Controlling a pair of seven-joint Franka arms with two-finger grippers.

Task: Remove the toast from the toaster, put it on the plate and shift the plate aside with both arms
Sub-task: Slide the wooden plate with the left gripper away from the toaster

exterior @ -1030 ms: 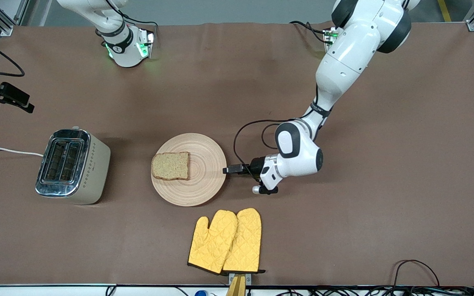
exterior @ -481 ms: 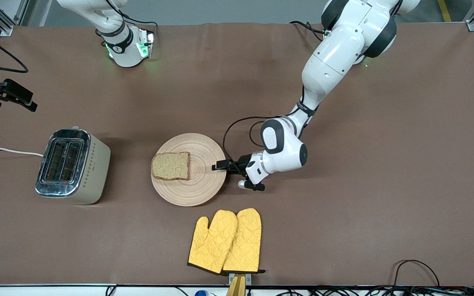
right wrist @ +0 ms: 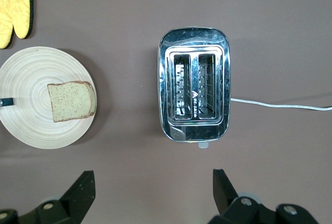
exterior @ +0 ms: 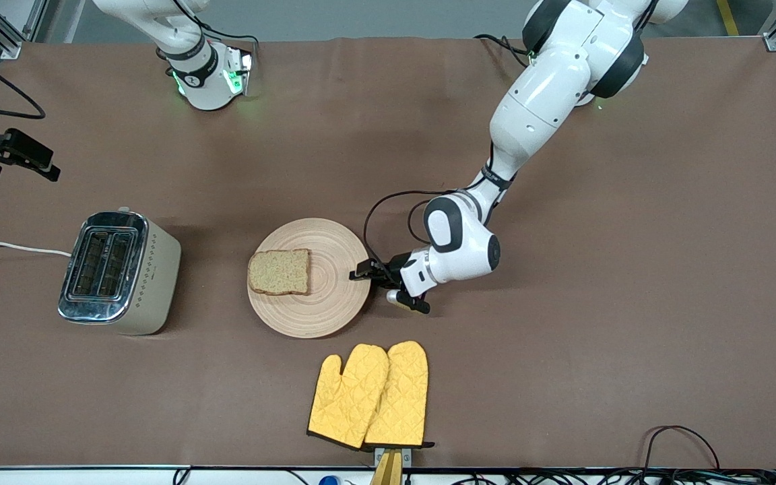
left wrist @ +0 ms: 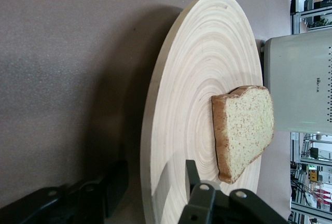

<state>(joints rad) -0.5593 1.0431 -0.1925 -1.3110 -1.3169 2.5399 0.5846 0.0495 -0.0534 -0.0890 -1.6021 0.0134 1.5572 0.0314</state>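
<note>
The toast (exterior: 279,271) lies flat on the round light-wood plate (exterior: 334,303), on the part toward the toaster. It also shows in the left wrist view (left wrist: 244,130) and the right wrist view (right wrist: 71,101). My left gripper (exterior: 360,273) is low at the plate's rim toward the left arm's end of the table. It is open, with the rim (left wrist: 150,146) between its fingers (left wrist: 192,175), one above the plate and one below. My right gripper (right wrist: 153,182) is open and empty, high over the table beside the toaster (right wrist: 193,84).
A silver and cream toaster (exterior: 118,271) with empty slots stands toward the right arm's end, its white cord (exterior: 11,246) running off the table. Two yellow quilted oven mitts (exterior: 369,395) lie nearer the front camera than the plate. Brown table cloth all round.
My left gripper has moved toward the plate, from just beside its rim to having the rim between its fingers. The plate, the toast and the toaster have not moved.
</note>
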